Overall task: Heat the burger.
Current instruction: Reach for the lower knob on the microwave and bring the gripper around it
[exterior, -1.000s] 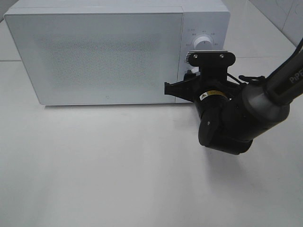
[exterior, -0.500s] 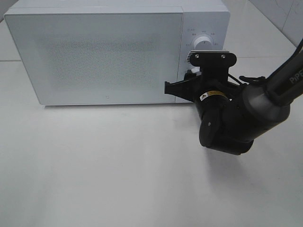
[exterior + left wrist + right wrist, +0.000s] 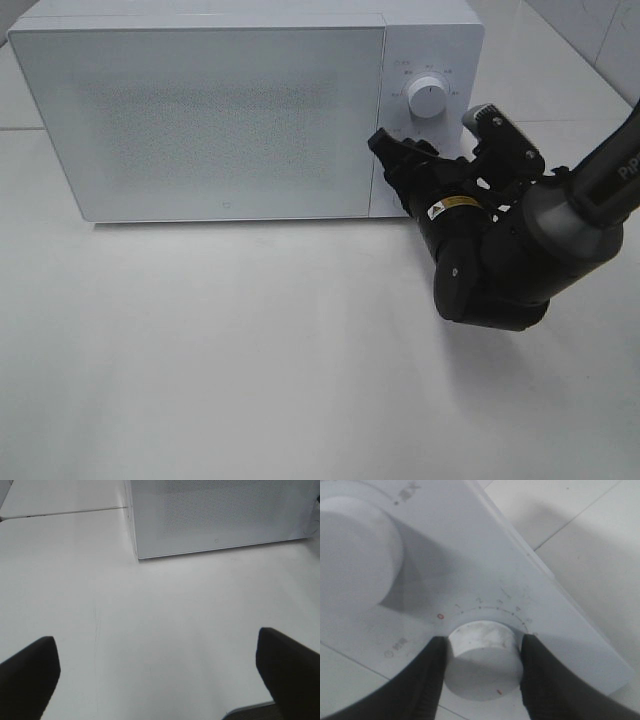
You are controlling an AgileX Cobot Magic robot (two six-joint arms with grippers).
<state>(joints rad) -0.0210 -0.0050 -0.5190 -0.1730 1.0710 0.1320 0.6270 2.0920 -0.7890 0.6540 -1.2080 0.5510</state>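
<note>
The burger is out of view; the white microwave (image 3: 220, 110) stands with its door closed. My right gripper (image 3: 402, 160) is at the control panel, below the upper dial (image 3: 428, 98). In the right wrist view this right gripper (image 3: 484, 647) is shut on the lower dial (image 3: 481, 660), one black finger (image 3: 427, 680) touching each side of it. A scale of small numbers arcs along the dial's rim. My left gripper (image 3: 157, 672) hangs open over the bare white table (image 3: 150, 620), some way in front of the microwave (image 3: 220, 515), with nothing between its fingers.
The microwave fills the back of the white table (image 3: 250, 350). The bulky black right arm (image 3: 510, 260) stands just in front of the control panel. The left arm does not show in the exterior high view.
My right gripper has twisted clockwise on the lower dial: its wrist mount swung from above the dial to the right, and the left finger rose. The upper dial now shows fully.
</note>
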